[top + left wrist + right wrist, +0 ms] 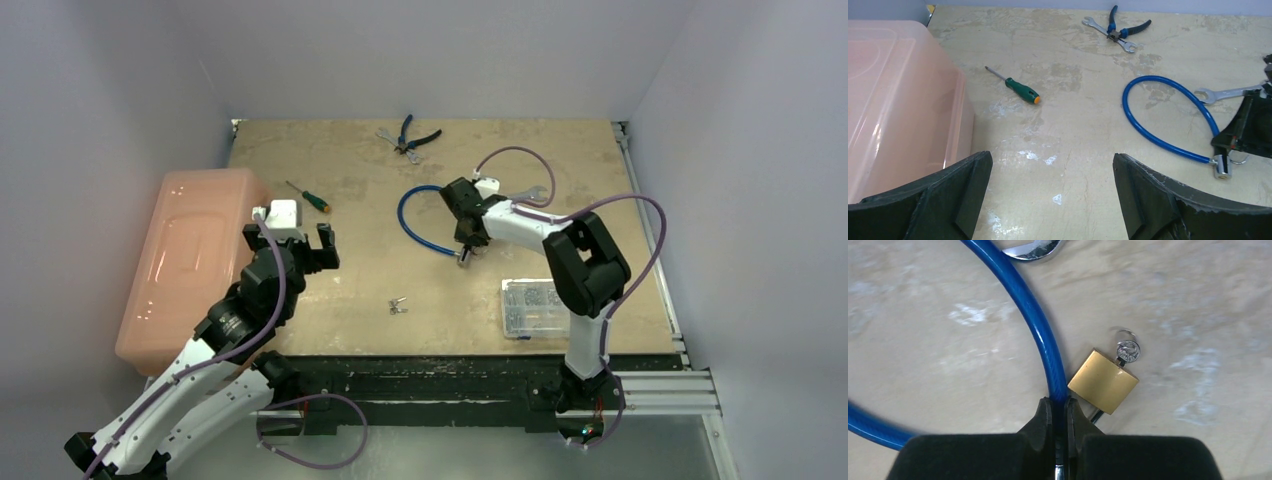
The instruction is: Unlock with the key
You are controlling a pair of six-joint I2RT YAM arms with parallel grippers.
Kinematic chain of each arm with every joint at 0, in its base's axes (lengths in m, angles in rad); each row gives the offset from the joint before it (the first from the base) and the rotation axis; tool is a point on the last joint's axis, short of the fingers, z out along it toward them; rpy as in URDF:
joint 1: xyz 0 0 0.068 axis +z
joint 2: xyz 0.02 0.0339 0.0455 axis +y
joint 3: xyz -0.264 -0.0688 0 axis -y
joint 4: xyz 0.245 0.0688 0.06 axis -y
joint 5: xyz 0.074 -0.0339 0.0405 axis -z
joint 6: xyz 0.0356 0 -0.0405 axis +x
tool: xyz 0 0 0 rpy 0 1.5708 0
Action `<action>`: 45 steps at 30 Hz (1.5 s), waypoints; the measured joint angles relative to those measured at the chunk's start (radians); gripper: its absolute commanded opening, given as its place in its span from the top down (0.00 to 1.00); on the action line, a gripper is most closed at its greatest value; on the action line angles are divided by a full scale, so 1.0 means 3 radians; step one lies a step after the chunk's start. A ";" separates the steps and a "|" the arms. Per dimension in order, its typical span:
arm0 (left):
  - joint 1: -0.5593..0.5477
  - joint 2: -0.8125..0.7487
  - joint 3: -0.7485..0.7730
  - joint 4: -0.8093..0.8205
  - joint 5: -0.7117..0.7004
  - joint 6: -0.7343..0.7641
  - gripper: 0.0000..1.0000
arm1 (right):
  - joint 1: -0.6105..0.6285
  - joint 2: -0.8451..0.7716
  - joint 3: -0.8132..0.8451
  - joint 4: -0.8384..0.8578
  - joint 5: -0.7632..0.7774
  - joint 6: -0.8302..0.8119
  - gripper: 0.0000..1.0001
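Key: the key (1128, 351) lies with its round head and a thin wire ring poking out of one end of the brass padlock (1103, 381). I judge the blade is already in the keyway.
Padlock: it lies flat on the bench (1198, 300), just beside the blue cable (1013, 285). A bit of shackle shows at its near end, and I cannot tell whether it is latched.
Right jaws: the right gripper (1058, 407) is pinched on the blue cable where it runs in beside the lock. It is not touching the key or the brass body.
Left jaws: the left gripper (1050, 200) is spread wide over bare bench and holds nothing. It is well apart from the lock.
Step in hand: gripping the blue cable, as I read it.
How I'd do it: I'd use the cable clamp as the anchor and bring the free arm in low. I'd pinch the key head across its flat faces, not the ring, then roll the wrist about the blade's line.
Risk: the lock body is loose, so it may spin with the key. If it does, I'd pin the brass first.
Distractor: two small silver pieces (398, 306) lie near the front edge, possibly spare keys. I'd ignore them.
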 measured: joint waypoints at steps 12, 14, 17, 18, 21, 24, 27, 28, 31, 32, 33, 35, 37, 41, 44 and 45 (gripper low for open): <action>0.0000 0.0009 0.0000 -0.0001 0.0000 0.0000 0.01 | -0.0127 -0.0150 -0.0186 -0.0038 -0.0014 -0.0017 1.00; 0.0000 0.0006 0.0000 -0.0001 0.0000 0.0000 0.01 | -0.0126 -0.0084 -0.0094 -0.0062 -0.0079 -0.0013 1.00; 0.0000 -0.0001 0.0000 -0.0001 0.0000 -0.0001 0.01 | -0.0122 0.0003 0.0034 -0.0056 -0.0182 0.0000 0.81; 0.0000 -0.0004 0.0000 -0.0001 0.0000 0.0000 0.01 | -0.0121 0.0006 0.0043 -0.0046 -0.0231 0.0013 0.72; 0.0000 -0.0008 0.0000 -0.0001 0.0000 0.0000 0.01 | -0.0122 0.0006 0.0047 -0.0036 -0.0401 0.0043 0.49; 0.0000 -0.0008 0.0000 -0.0001 0.0000 0.0000 0.01 | -0.0121 0.0006 0.0047 -0.0009 -0.0525 0.0048 0.42; 0.0000 -0.0013 0.0000 -0.0001 0.0000 0.0000 0.01 | -0.0118 -0.0008 0.0046 0.0023 -0.0642 0.0027 0.24; 0.0000 -0.0015 0.0000 -0.0001 0.0001 0.0000 0.01 | -0.0114 -0.0024 0.0037 0.0024 -0.0666 0.0005 0.17; 0.0000 -0.0025 0.0000 -0.0001 0.0003 0.0000 0.01 | -0.0064 -0.0140 -0.0013 -0.0008 -0.0665 -0.0070 0.02; 0.0000 -0.0028 0.0000 -0.0001 0.0004 0.0001 0.01 | -0.0024 -0.0201 -0.0014 -0.0034 -0.0636 -0.0117 0.01; 0.0000 -0.0031 0.0000 -0.0001 0.0004 0.0001 0.01 | 0.0023 -0.0275 -0.0013 -0.0048 -0.0598 -0.0172 0.01; 0.0000 -0.0031 0.0000 -0.0001 0.0008 0.0001 0.01 | 0.0141 -0.0423 -0.0008 -0.0085 -0.0501 -0.0290 0.02; 0.0000 -0.0031 0.0000 -0.0001 0.0017 0.0001 0.01 | 0.0280 -0.0559 0.0011 -0.0122 -0.0432 -0.0413 0.03; 0.0000 -0.0031 0.0000 -0.0001 0.0025 0.0001 0.01 | 0.0543 -0.0764 -0.0065 -0.0025 -0.0482 -0.0741 0.07; 0.0000 -0.0031 0.0000 -0.0001 0.0027 0.0001 0.01 | 0.0711 -0.0888 -0.0245 0.0098 -0.0664 -0.0971 0.12; 0.0000 -0.0031 0.0000 -0.0001 0.0027 0.0003 0.01 | 0.0768 -0.0910 -0.0300 0.0117 -0.0740 -0.1030 0.13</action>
